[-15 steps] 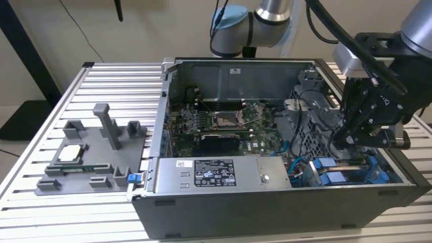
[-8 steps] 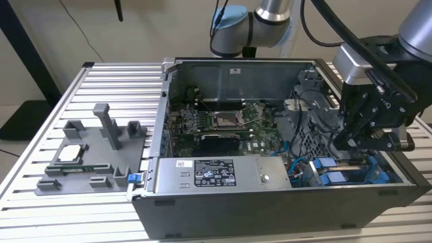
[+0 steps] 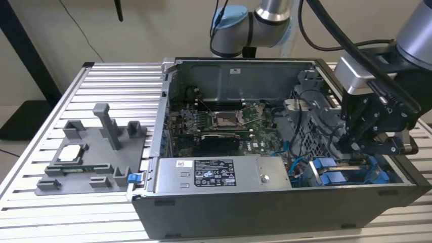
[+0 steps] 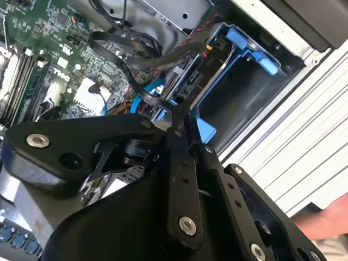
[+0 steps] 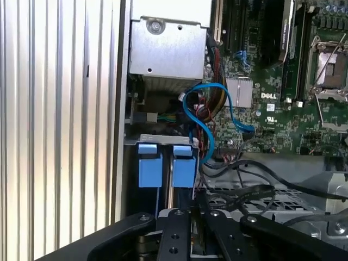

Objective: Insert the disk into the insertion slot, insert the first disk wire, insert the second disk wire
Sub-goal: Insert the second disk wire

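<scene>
My gripper point(image 3: 370, 147) is low inside the open computer case, at the exterior view's right, just over the drive cage. In the second wrist view its black fingers point(image 4: 182, 163) close on the end of a flat black disk wire point(image 4: 130, 54), which loops back over the board. Right beyond the tips lies the disk in its blue carrier point(image 4: 247, 46), seated in the cage beside a dark open insertion slot point(image 4: 239, 103). The first wrist view has the gripper point(image 5: 196, 212) just behind two blue carrier tabs point(image 5: 149, 166) at the cage mouth.
The motherboard with its silver processor socket point(image 3: 223, 119) fills the case floor, and the power supply point(image 3: 223, 174) sits at the front. A blue data cable point(image 5: 209, 114) arcs near the cage. A grey fixture plate point(image 3: 94, 152) lies on the slatted table. A hand point(image 4: 326, 217) is outside the case.
</scene>
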`<action>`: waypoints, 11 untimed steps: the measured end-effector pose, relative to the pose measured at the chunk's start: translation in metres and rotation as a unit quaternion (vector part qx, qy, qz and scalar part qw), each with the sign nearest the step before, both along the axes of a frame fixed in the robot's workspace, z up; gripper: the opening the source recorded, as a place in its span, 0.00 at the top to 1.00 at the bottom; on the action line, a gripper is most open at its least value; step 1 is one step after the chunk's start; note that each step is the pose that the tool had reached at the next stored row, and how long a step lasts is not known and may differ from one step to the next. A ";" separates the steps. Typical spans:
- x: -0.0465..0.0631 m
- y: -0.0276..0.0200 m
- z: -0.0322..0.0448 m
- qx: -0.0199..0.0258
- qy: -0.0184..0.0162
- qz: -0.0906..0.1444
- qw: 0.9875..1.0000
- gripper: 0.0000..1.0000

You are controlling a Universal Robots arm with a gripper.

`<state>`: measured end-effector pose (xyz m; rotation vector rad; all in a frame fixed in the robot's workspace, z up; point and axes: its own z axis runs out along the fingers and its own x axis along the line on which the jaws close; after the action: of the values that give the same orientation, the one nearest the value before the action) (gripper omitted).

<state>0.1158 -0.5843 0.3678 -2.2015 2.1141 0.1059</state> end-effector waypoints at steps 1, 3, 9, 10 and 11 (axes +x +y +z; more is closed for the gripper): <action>0.002 0.0000 -0.0013 -0.001 -0.001 0.000 1.000 1.00; 0.005 0.0000 -0.0037 -0.001 -0.004 0.000 1.000 1.00; 0.005 0.0027 -0.0077 -0.009 -0.005 0.000 1.000 1.00; 0.005 0.0045 -0.0086 -0.011 -0.006 0.000 1.000 1.00; 0.005 0.0067 -0.0096 -0.012 -0.006 0.000 1.000 1.00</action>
<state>0.1212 -0.5776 0.3581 -2.2096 2.1207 0.0675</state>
